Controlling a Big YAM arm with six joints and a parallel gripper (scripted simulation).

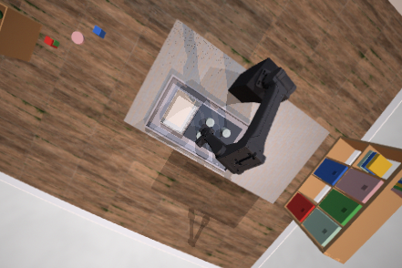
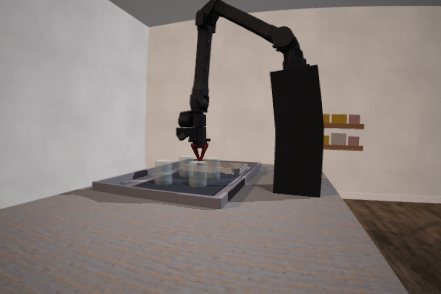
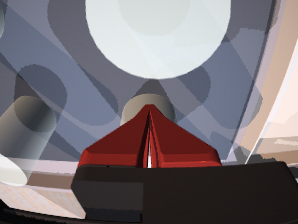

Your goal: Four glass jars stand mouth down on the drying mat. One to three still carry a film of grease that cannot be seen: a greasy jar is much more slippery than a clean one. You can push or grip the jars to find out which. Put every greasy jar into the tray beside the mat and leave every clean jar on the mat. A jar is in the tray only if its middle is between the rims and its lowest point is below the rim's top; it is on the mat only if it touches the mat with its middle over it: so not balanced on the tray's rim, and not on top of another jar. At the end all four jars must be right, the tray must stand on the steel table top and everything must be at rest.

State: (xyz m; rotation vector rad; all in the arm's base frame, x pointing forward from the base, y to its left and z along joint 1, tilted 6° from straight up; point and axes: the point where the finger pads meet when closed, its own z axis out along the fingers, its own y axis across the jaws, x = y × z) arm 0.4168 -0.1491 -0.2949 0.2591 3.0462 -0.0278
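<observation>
Four jars (image 2: 163, 172) (image 1: 210, 122) (image 3: 159, 40) stand on the mat (image 2: 177, 188) (image 1: 233, 130) (image 3: 94, 140), with the claw (image 2: 199, 159) (image 1: 201, 141) (image 3: 149, 111) pressed together, pinching nothing, above them. Coming down off-centre, its tips could strike a rim and topple one; pushing too high might tip a clean, grippy jar instead of sliding it.

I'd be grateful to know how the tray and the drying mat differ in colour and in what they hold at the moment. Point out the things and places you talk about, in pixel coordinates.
The tray (image 1: 180, 110) is pale cream, while the drying mat (image 1: 232, 130) (image 2: 185, 188) is dark blue-grey. No jar shows in the tray, whereas glass jars (image 1: 226, 133) (image 2: 163, 172) stand on the mat. Both lie side by side within the same raised frame (image 1: 180, 147) (image 2: 155, 195).
</observation>
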